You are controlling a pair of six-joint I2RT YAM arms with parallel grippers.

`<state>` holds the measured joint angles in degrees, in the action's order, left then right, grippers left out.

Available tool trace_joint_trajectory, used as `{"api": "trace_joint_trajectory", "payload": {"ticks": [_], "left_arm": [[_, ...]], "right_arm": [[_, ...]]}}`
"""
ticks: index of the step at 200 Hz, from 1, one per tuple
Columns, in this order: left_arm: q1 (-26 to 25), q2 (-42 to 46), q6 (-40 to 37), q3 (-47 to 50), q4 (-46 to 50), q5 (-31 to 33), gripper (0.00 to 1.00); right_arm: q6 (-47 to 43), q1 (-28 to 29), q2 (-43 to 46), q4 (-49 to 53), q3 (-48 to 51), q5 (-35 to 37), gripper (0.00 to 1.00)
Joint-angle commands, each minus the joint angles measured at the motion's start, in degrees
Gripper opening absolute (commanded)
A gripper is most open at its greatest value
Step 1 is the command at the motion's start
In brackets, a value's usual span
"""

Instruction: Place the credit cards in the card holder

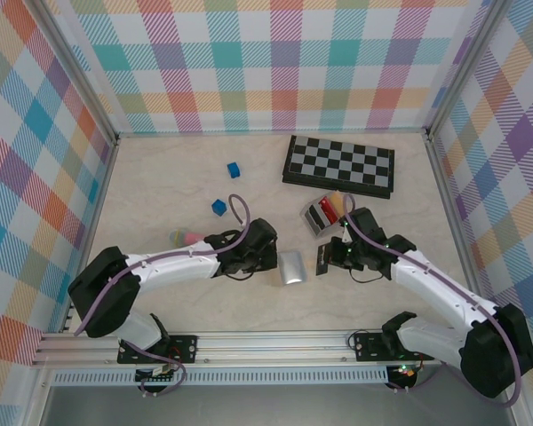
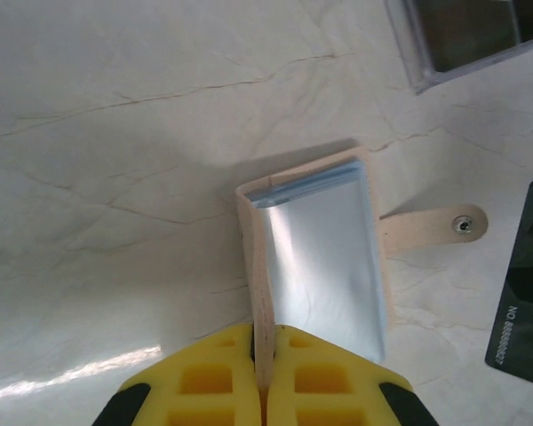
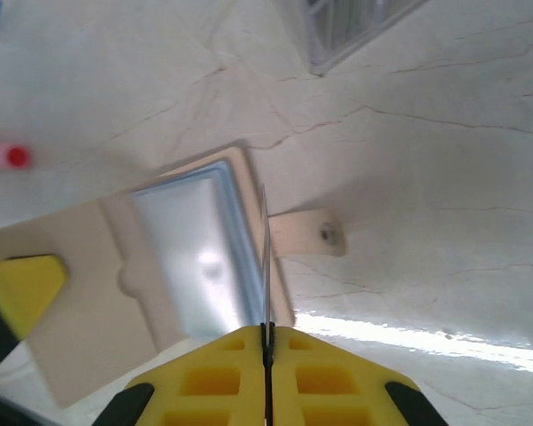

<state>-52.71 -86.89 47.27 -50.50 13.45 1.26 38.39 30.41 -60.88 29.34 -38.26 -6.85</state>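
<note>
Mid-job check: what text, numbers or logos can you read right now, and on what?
"NO. 8888888…": flat black plastic card, printed sideways; last digits unsure.
Smaller line beside it: too small to read.
Tan folding wallet, black-and-white chequered board: no text visible.

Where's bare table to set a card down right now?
Bare: the far-left stretch beyond the blue cubes, and the near strip between the arms, on the card holder's near side. Crowded: the centre-right, from the clear case up to the chessboard.
</note>
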Motion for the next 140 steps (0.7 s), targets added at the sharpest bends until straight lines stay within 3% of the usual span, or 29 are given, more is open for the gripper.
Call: {"api": "trace_joint_trajectory", "payload": {"ticks": [1, 140], "left_arm": [[0.50, -1.85, -0.44, -1.26, -3.81, -2.37, 0.00], [1.20, -5.56, -2.09, -3.13, -2.62, -4.50, 0.00]], "right_arm": [[-1.74, -0.10, 0.31, -1.43, -0.86, -4.32, 0.08], [-9.95, 0.00, -7.56, -3.17, 0.60, 2.36, 0.06]]}}
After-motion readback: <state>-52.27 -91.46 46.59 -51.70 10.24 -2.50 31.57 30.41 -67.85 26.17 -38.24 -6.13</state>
